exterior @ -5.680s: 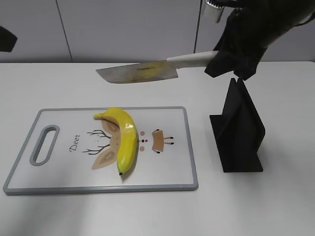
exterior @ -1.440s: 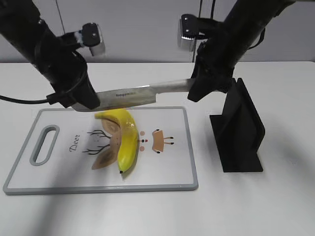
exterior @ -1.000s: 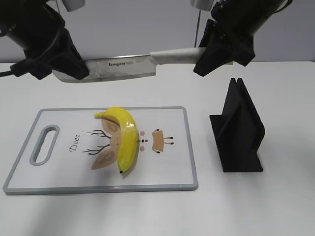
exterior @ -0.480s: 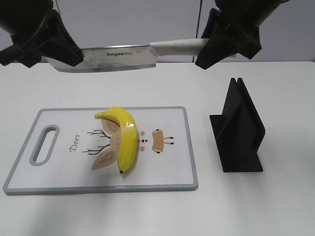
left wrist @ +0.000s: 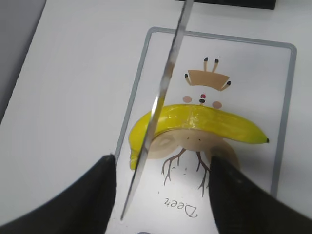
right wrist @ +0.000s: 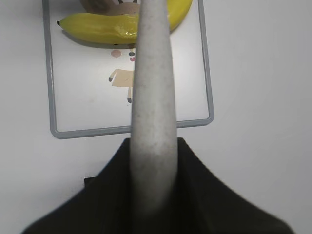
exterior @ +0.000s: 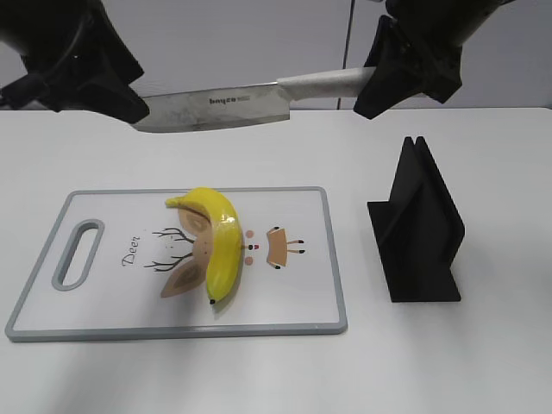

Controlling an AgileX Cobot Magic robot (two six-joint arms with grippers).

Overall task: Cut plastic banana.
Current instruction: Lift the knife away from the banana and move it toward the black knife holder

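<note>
Overhead, the right claw clenches the knife (exterior: 216,108) (level) above banana (exterior: 220,241); stand (exterior: 418,228) beside.

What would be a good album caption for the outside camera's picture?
A robot's right hand holds a knife level above a banana on a cutting board.

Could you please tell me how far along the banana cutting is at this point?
Done: the glossy yellow plastic banana lies whole on the white deer-print cutting board, and the steel kitchen knife is out of the black knife stand. In hand: the right gripper holds the pale handle, and the left gripper is at the blade tip, with the blade raised above the board. Left: lowering it and cutting; no cut shows.
</note>
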